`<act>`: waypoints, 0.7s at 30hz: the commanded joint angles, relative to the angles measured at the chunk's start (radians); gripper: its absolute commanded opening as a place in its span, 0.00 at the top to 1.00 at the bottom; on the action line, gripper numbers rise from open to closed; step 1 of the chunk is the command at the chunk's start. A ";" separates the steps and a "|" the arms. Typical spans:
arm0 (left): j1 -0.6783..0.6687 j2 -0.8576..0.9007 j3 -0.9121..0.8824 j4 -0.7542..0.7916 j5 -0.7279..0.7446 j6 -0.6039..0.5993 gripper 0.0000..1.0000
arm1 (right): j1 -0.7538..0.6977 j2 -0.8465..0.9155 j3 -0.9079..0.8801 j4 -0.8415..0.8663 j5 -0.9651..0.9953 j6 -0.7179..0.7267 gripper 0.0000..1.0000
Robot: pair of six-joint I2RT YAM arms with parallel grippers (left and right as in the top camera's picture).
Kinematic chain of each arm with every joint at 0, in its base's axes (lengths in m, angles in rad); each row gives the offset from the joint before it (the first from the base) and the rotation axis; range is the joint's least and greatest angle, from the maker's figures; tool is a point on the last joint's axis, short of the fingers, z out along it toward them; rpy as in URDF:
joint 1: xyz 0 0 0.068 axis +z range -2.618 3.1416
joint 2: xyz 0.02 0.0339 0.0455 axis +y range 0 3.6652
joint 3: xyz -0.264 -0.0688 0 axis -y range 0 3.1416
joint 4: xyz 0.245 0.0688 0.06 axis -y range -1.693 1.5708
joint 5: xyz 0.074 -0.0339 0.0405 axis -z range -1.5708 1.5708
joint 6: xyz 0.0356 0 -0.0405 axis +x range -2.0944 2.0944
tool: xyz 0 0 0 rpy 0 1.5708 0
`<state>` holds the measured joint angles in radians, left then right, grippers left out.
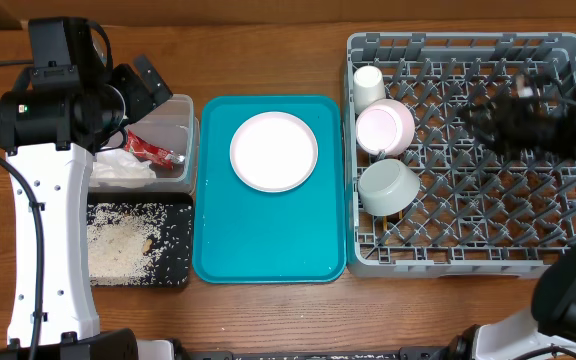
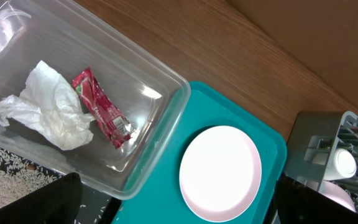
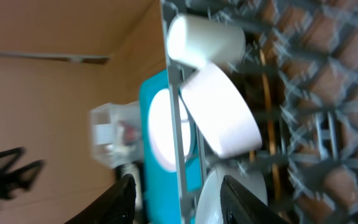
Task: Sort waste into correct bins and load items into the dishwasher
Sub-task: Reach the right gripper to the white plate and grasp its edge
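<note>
The red wrapper (image 1: 150,150) (image 2: 101,109) and white napkin (image 1: 120,168) (image 2: 55,106) lie in the clear tub (image 1: 190,150) (image 2: 166,118). Rice grains (image 1: 123,245) cover the black tray (image 1: 178,270). The round plate (image 1: 274,151) (image 2: 219,173) sits on the teal tray. The white cup (image 1: 369,86) (image 3: 204,40), pink bowl (image 1: 385,127) (image 3: 222,112) and grey-green bowl (image 1: 388,186) stand in the grey dish rack (image 1: 468,210). A thin wooden chopstick (image 3: 269,124) lies among the pegs. My left gripper (image 1: 146,85) (image 2: 179,205) is open and empty above the tub's edge. My right gripper (image 1: 513,110) (image 3: 182,202), blurred, is open over the rack.
The teal tray (image 1: 268,240) lies between the bins and the rack. The tub and black tray sit end to end at the left under my left arm. Bare wooden table runs along the back.
</note>
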<state>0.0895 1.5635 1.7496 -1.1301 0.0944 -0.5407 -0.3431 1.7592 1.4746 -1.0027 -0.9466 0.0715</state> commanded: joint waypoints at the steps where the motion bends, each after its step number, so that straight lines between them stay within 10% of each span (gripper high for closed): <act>1: 0.002 -0.013 0.019 0.002 0.007 0.013 0.00 | 0.174 -0.029 0.140 -0.014 0.327 0.063 0.54; 12: 0.002 -0.013 0.019 0.002 0.007 0.013 0.00 | 0.828 0.030 0.194 0.098 1.045 0.056 0.54; 21: 0.002 -0.013 0.019 0.002 0.007 0.013 0.00 | 1.081 0.203 0.193 0.210 1.073 -0.031 0.54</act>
<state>0.0895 1.5635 1.7496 -1.1301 0.0944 -0.5411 0.6971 1.9141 1.6539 -0.8127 0.0673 0.0891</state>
